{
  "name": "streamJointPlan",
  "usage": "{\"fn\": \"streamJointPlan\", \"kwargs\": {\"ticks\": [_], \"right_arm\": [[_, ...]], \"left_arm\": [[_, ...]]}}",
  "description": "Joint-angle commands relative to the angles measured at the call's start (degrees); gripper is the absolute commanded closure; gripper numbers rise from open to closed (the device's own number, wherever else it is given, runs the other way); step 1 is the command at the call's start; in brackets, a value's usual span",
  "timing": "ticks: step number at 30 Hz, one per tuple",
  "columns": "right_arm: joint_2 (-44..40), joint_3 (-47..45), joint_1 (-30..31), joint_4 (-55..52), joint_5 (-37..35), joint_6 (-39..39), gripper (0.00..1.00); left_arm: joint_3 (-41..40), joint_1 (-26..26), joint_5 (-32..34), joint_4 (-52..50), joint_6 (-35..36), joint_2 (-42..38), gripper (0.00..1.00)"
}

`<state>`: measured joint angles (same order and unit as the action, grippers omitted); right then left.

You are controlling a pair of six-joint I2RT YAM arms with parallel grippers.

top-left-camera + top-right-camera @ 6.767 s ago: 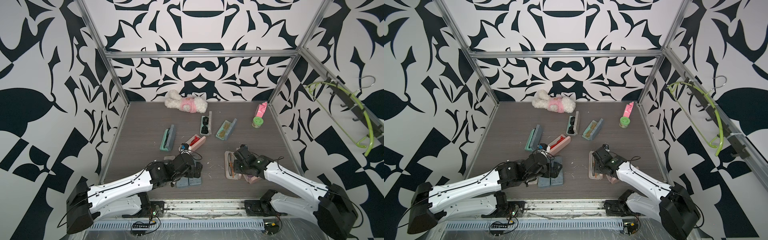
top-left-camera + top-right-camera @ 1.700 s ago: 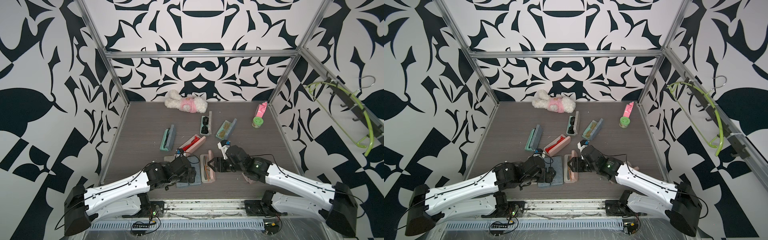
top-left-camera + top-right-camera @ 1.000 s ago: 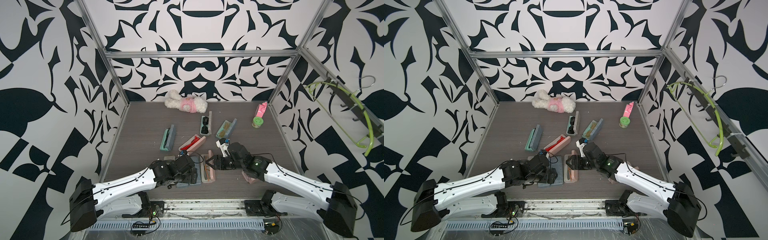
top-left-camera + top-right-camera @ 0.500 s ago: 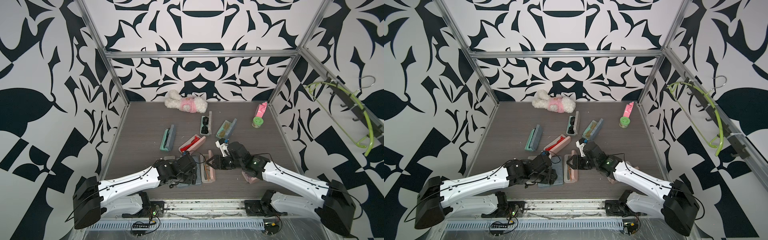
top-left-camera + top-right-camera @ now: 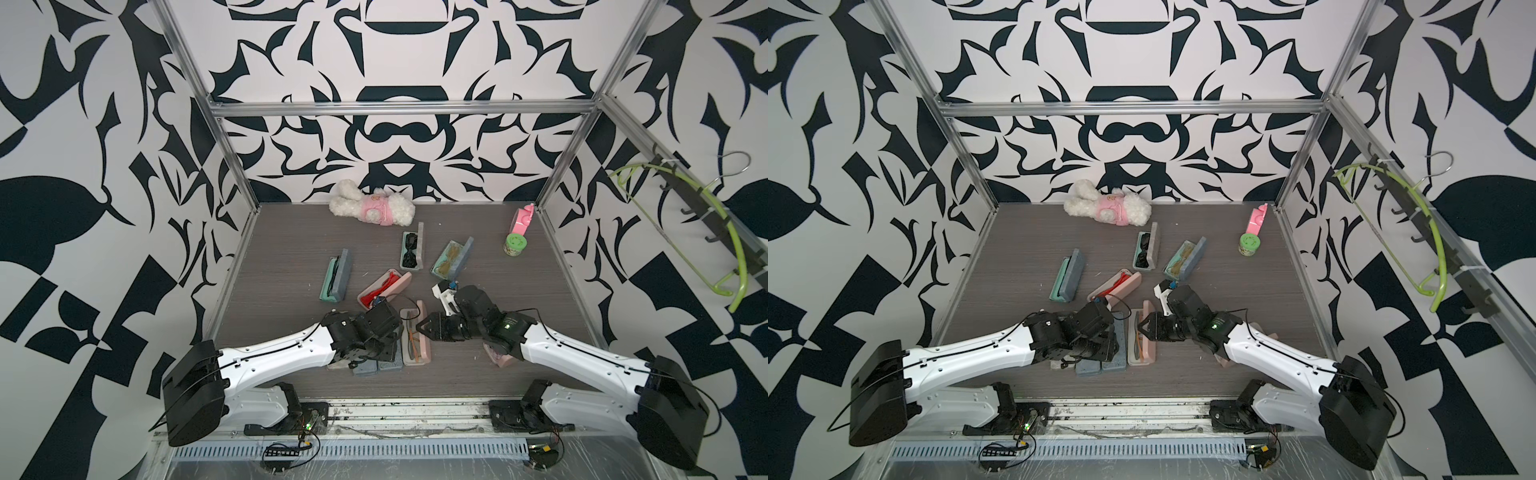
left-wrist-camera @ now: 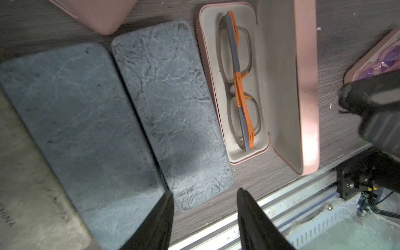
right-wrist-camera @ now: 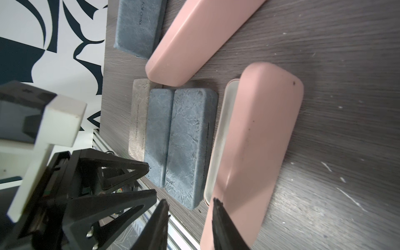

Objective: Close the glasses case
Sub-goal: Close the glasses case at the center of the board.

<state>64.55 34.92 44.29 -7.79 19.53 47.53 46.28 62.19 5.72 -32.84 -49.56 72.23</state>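
1. The left gripper [image 6: 204,193] is released. Its two black fingers stand apart with nothing between them, over the near end of a closed blue-grey case [image 6: 173,108].
2. The right gripper [image 7: 190,201] is likewise released and empty. One fingertip sits at the edge of the lid's outer face; I cannot tell whether it touches.
3. Between the two grippers lies the pink glasses case [image 5: 420,353], near the middle of the table [image 5: 291,249] at its near side. It sits just to the right of the blue-grey case.
4. The case is open. Its lid stands almost upright along the right long edge of the tray. The shell is pale pink with rounded corners, and the lining is a scuffed cream.
5. One pair of folded glasses [image 6: 238,86] with grey-and-orange arms lies in the tray.
6. I count nine cases in both top views:
   - Three are pink and all open: the task's case, one farther off holding red glasses [image 5: 384,289], and one under the right arm [image 5: 500,359].
   - Two closed blue-grey cases lie side by side, with a closed beige case [image 7: 138,121] to their left.
   - Three more open cases lie farther off.
7. One plush toy [image 5: 372,203] lies at the far wall, and one green-lidded jar [image 5: 514,244] stands far right.
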Motion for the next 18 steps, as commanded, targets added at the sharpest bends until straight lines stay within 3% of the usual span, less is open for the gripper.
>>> {"fn": "streamJointPlan", "kwargs": {"ticks": [1,18], "right_arm": [[0.35,-0.13,-0.52,2.12,0.56,-0.89,0.65],[2.99,-0.36,-1.16,1.94,-0.27,-1.14,0.71]], "left_arm": [[1.09,-0.71,-0.96,0.60,1.06,0.35,0.51],[0.74,-1.99,-2.42,3.08,1.76,4.64,0.63]]}}
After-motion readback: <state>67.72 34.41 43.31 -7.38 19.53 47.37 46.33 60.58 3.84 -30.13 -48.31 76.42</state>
